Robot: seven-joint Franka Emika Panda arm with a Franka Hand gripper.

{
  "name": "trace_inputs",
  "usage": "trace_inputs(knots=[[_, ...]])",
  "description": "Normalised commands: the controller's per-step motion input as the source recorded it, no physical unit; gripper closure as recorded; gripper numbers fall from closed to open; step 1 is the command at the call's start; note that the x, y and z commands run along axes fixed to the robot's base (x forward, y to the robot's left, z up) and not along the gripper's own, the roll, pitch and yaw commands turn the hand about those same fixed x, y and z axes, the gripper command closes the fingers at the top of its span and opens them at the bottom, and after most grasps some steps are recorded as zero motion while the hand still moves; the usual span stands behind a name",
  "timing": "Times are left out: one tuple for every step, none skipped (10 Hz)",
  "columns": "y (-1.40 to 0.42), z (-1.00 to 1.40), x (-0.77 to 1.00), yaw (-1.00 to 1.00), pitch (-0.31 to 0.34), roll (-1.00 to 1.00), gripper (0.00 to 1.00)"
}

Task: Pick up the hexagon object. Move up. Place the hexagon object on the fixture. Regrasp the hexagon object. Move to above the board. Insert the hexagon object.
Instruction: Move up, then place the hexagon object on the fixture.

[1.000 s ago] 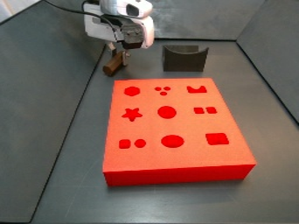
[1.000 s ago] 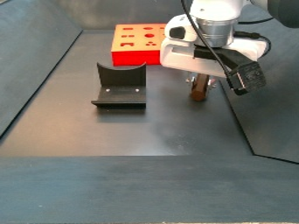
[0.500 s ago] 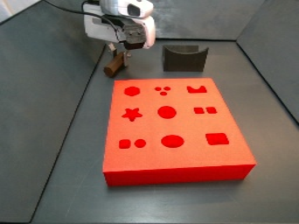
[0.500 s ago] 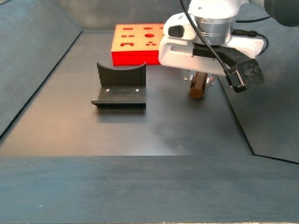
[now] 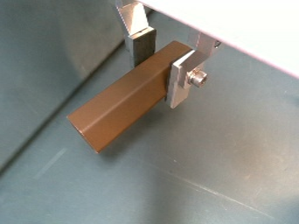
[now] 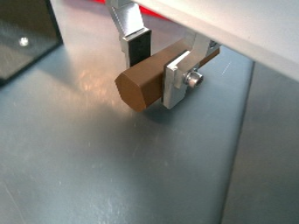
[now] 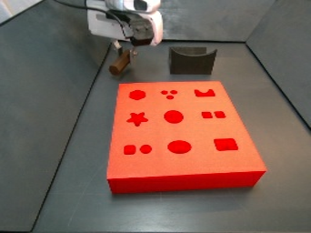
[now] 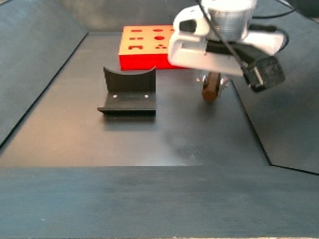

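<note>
My gripper (image 7: pixel 122 53) is at the far left of the floor, left of the fixture (image 7: pixel 191 60) and beyond the board (image 7: pixel 180 132). It is shut on the hexagon object (image 7: pixel 119 64), a reddish-brown peg. In both wrist views the peg (image 5: pixel 117 109) (image 6: pixel 142 80) sits between the two silver fingers of the gripper (image 5: pixel 158 74) (image 6: pixel 156 77), and most of its length sticks out past them. Its lower end hangs close to the grey floor. In a side view the gripper (image 8: pixel 214 82) holds the peg (image 8: pixel 214 92) right of the fixture (image 8: pixel 127 91), with the board (image 8: pixel 147 45) behind.
The sloping grey side wall (image 7: pixel 49 55) rises close beside the gripper; it also shows in a side view (image 8: pixel 293 112). A dark corner of the fixture (image 6: pixel 24 44) shows in a wrist view. The back wall stands behind the fixture.
The gripper has risen a little, and the peg has come up slightly with it. The board and the fixture have not moved.
</note>
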Motion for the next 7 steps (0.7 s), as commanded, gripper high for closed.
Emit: trace_inputs(knots=[[-0.04, 0.59, -0.04, 0.00, 0.031, -0.03, 1.00], [-0.03, 0.46, -0.03, 0.01, 0.034, -0.04, 1.00], [-0.02, 0.27, -0.02, 0.02, 0.029, -0.05, 1.00], [0.00, 1.00, 0.00, 0.00, 0.000, 0.00, 1.00], [0.00, 1.00, 0.01, 0.01, -0.004, -0.01, 1.00], [0.00, 1.00, 0.00, 0.01, 0.012, -0.02, 1.00], [0.00, 1.00, 0.00, 0.01, 0.017, -0.03, 1.00]])
